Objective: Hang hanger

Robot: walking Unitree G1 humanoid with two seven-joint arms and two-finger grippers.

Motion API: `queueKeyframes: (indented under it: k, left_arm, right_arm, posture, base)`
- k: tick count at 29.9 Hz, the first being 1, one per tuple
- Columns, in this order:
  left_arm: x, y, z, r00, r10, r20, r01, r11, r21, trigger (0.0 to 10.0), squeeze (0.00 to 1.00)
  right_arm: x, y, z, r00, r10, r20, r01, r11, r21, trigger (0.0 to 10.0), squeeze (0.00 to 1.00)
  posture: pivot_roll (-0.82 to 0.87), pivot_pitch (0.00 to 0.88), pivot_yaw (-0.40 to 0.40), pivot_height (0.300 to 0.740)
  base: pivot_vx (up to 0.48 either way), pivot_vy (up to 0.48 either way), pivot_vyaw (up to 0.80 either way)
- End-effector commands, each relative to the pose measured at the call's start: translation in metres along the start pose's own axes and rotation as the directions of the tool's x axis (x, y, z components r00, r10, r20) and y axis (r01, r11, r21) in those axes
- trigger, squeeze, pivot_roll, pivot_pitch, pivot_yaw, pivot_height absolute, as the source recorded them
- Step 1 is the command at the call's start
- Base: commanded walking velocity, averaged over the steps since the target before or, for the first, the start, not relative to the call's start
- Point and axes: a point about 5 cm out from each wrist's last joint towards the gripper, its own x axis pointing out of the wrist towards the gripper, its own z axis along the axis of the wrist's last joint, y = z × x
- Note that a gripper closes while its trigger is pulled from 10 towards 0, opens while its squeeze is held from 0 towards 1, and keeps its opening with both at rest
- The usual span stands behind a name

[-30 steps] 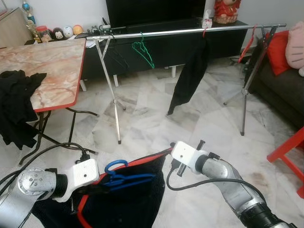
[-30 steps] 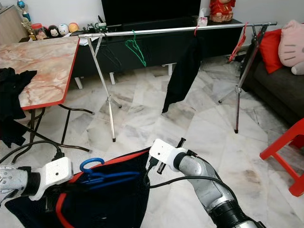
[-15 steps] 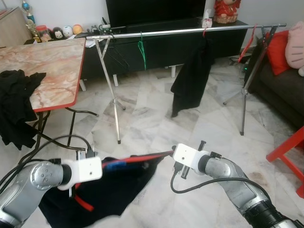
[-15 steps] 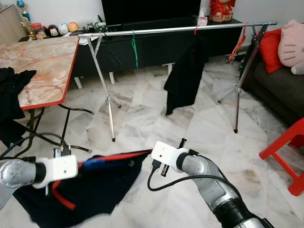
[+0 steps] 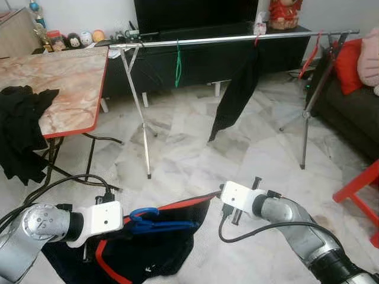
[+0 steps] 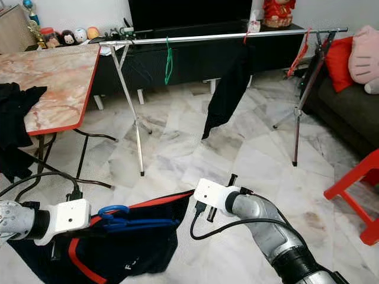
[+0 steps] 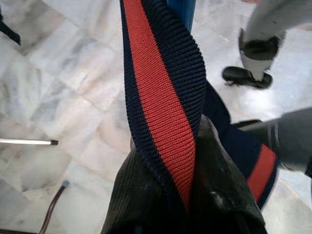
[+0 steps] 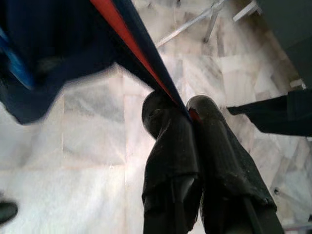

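- The left gripper (image 7: 187, 195) has its fingers (image 7: 146, 195) closed on the red-and-navy ribbed trim of a dark garment (image 5: 151, 251), low at the robot's left side.
- The right gripper (image 8: 187, 114) pinches the same garment's trim at the other end; its two fingers (image 8: 168, 141) are pressed together on the red stripe.
- Between the two grippers the trim is stretched out in a line, and the rest of the garment sags down toward the marble floor (image 5: 195, 148).
- A blue hanger (image 5: 155, 219) sits at the top of the garment, its hook just beside the left wrist, its arms running along the stretched edge.
- Well ahead stands a metal clothes rail (image 5: 237, 39) on thin tripod legs, well apart from the hanger.
- On the rail hang a green hanger (image 5: 177, 56) and, further to the right, a black garment (image 5: 237, 89) on a red hook; a red hanger (image 5: 309, 56) dangles near the right leg.
- To the left is a marble-patterned worktop (image 5: 59, 83) with a red edge; black cloth (image 5: 21, 136) is draped over its near corner.
- Dark metal folding legs stand beneath the worktop.
- A dark sofa with a red cushion (image 5: 349, 65) stands at the right, and part of a red stool (image 5: 361, 198) nearer the robot.
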Motion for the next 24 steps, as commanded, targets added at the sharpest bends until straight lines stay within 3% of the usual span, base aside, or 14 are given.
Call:
queueKeyframes:
  k: [1, 7, 9, 10, 11, 17, 21, 22, 24]
  left_arm:
    - [-0.02, 0.002, -0.016, 0.995, -0.004, -0.103, -0.001, 0.999, -0.046, 10.0, 0.0]
    - [-0.019, -0.001, -0.012, 0.995, -0.051, -0.087, 0.048, 0.998, -0.038, 10.0, 0.0]
    - [-0.005, -0.005, -0.004, 0.996, -0.075, -0.045, 0.074, 0.997, -0.029, 10.0, 0.0]
    - [0.004, -0.006, 0.001, 0.997, -0.073, -0.021, 0.072, 0.997, -0.02, 10.0, 0.0]
    - [0.006, -0.006, 0.002, 0.998, -0.068, -0.018, 0.068, 0.998, -0.019, 10.0, 0.0]
    - [0.017, -0.007, 0.013, 0.994, -0.049, 0.096, 0.056, 0.996, -0.067, 10.0, 0.0]
    - [0.026, 0.002, 0.017, 0.987, 0.075, 0.141, -0.063, 0.994, -0.091, 10.0, 0.0]
    - [0.035, 0.008, 0.02, 0.974, 0.157, 0.162, -0.142, 0.984, -0.104, 10.0, 0.0]
    - [0.041, 0.009, 0.022, 0.968, 0.183, 0.172, -0.16, 0.978, -0.136, 10.0, 0.0]
  right_arm:
    - [-0.017, -0.018, -0.041, 0.98, -0.067, -0.186, 0.069, 0.998, 0.001, 0.0, 0.0]
    - [-0.019, -0.02, -0.052, 0.97, -0.075, -0.231, 0.066, 0.997, -0.043, 0.0, 0.0]
    - [-0.019, -0.021, -0.055, 0.969, -0.089, -0.229, 0.096, 0.995, 0.016, 0.0, 0.0]
    - [-0.018, -0.021, -0.054, 0.972, -0.093, -0.216, 0.105, 0.993, 0.047, 1.8, 0.0]
    - [-0.017, -0.021, -0.053, 0.974, -0.092, -0.208, 0.106, 0.993, 0.057, 9.9, 0.0]
    - [-0.014, -0.026, -0.044, 0.981, -0.105, -0.163, 0.123, 0.987, 0.104, 10.0, 0.0]
    - [-0.013, -0.033, -0.026, 0.991, -0.127, -0.044, 0.132, 0.977, 0.165, 10.0, 0.0]
    - [-0.012, -0.039, -0.014, 0.987, -0.157, 0.028, 0.148, 0.967, 0.208, 10.0, 0.0]
    - [-0.012, -0.041, -0.006, 0.984, -0.158, 0.083, 0.135, 0.962, 0.237, 10.0, 0.0]
  posture:
    - [-0.14, 0.0, 0.038, 0.74]
    - [-0.13, 0.0, 0.038, 0.74]
    - [-0.14, 0.0, 0.041, 0.74]
    - [-0.14, 0.0, 0.042, 0.74]
    - [-0.14, 0.0, 0.044, 0.74]
    - [-0.15, 0.0, 0.047, 0.74]
    - [-0.15, 0.0, 0.05, 0.74]
    - [-0.14, 0.0, 0.049, 0.74]
    - [-0.14, 0.0, 0.054, 0.74]
  base:
    - [0.0, 0.0, 0.0]
    - [0.0, 0.0, 0.0]
    - [0.0, 0.0, 0.0]
    - [0.0, 0.0, 0.0]
    - [0.0, 0.0, 0.0]
    - [0.0, 0.0, 0.0]
    - [0.0, 0.0, 0.0]
    - [0.0, 0.0, 0.0]
    - [0.0, 0.0, 0.0]
